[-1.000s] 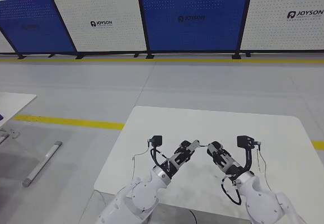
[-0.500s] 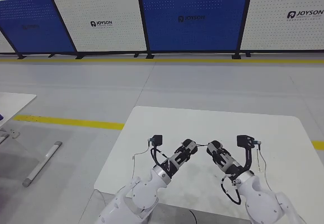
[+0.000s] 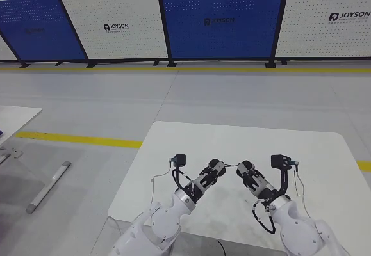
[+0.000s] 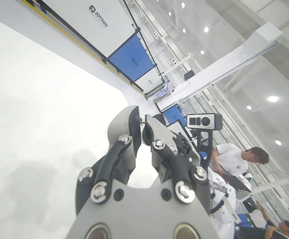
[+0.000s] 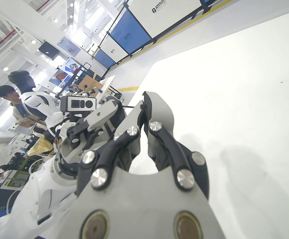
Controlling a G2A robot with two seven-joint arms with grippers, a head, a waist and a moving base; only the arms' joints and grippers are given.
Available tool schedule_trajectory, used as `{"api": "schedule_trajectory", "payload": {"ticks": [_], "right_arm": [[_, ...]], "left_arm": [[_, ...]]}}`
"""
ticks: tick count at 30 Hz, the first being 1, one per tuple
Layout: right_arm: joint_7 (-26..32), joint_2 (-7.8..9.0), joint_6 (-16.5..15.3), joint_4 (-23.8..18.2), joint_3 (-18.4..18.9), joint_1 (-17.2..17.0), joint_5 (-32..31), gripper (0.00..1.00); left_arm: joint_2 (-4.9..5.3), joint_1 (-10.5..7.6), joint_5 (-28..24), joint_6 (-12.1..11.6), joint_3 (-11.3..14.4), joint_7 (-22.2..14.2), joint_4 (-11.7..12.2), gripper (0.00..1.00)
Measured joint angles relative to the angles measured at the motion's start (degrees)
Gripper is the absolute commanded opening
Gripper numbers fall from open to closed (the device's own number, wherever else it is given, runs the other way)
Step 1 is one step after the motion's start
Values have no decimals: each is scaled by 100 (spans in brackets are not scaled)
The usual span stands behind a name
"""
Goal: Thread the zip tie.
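You've got a white table (image 3: 236, 137) with rounded corners, standing on grey floor. A yellow line (image 3: 76, 139) runs across the floor and passes behind it. Off to your left, a second white table (image 3: 9, 118) stands on grey metal feet. A blue panel (image 3: 222, 29) and a white panel (image 3: 115, 29) stand along the back.

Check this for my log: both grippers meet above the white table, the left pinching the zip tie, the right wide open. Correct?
The right gripper is not open: the right wrist view shows it shut on the zip tie, as the left gripper is, above the white table.
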Motion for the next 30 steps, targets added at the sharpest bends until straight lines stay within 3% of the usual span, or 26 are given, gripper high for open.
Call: {"api": "schedule_trajectory", "payload": {"ticks": [13,14,15,22,30], "right_arm": [[1,3,-60,0,9,-31,8,0],[2,3,-71,4,9,-31,21,18],[4,2,-82,8,9,-31,34,100],[-57,-5,-129,26,-11,-49,103,100],[-276,-7,134,61,56,-134,-25,100]], "left_arm": [[-3,33,67,-25,33,21,-5,0],[-4,36,66,-25,33,30,-6,0],[-5,38,62,-25,33,39,-5,0],[-29,29,-140,-7,23,209,-3,0],[-73,8,-456,-89,-9,553,-4,0]]}}
